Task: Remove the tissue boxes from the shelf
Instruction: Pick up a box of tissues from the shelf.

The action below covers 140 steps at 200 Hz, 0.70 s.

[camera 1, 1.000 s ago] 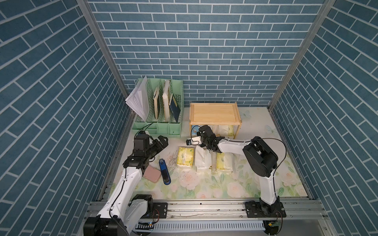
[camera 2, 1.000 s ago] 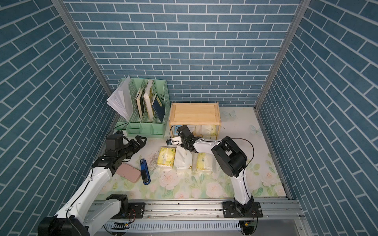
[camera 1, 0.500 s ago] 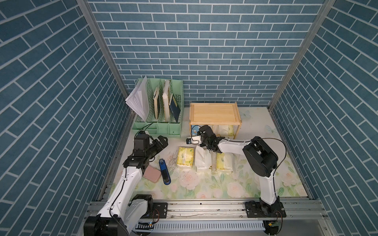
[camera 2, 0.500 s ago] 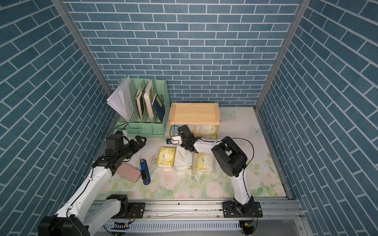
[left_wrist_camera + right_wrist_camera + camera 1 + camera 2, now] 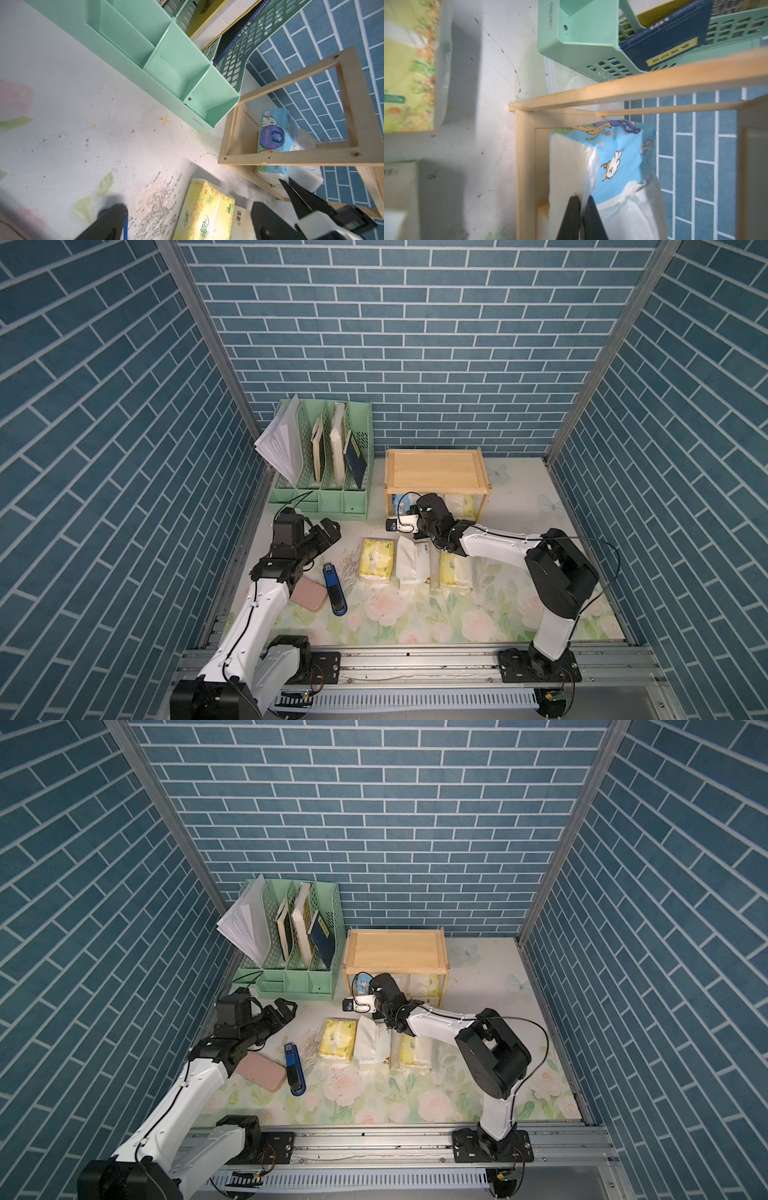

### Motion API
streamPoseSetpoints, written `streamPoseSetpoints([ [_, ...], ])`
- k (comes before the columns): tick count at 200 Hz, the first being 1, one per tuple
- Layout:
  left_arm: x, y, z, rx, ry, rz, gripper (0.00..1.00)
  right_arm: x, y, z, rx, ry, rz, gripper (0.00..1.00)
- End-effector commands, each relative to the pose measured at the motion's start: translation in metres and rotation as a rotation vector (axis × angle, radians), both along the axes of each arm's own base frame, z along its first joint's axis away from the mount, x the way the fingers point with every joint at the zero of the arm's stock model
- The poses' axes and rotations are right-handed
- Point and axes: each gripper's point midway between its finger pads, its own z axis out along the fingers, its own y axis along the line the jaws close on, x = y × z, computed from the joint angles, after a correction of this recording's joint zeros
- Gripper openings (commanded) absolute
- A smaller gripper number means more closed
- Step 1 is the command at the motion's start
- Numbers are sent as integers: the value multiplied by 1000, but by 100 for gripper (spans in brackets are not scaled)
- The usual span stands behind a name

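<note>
My right hand (image 5: pixel 581 199) was pinched narrow on the blue pack (image 5: pixel 623 158). It seemed to grip the wrapper at one corner, though that close view was blurred. The pack sat on the lower board of the shelf (image 5: pixel 434 468), a pale pack (image 5: pixel 461 504) beside it. My left hand (image 5: pixel 322 531) hung wide and held nothing. On the bench (image 5: pixel 519 614) before the shelf lay a yellow pack (image 5: pixel 376 560), a white pack (image 5: pixel 411 562) and a second yellow pack (image 5: pixel 455 572).

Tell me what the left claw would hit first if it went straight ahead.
Likely the front corner of the organizer, beside the shelf. The tilt of the open left claw is unclear, so it might meet the table first.
</note>
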Motion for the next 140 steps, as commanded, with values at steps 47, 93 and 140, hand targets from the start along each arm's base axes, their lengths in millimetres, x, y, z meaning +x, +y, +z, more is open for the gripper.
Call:
streamPoseSetpoints([
  [47,4,4,13,30,-29,-2,100,-57,-8,31,61,133,8,0],
  [93,6,12,23,87,-54,12,100,-107,2,65,110,195,10,0],
  [140,17,17,40,132,-86,4,100,-166,18,99,160,281,-13,0],
])
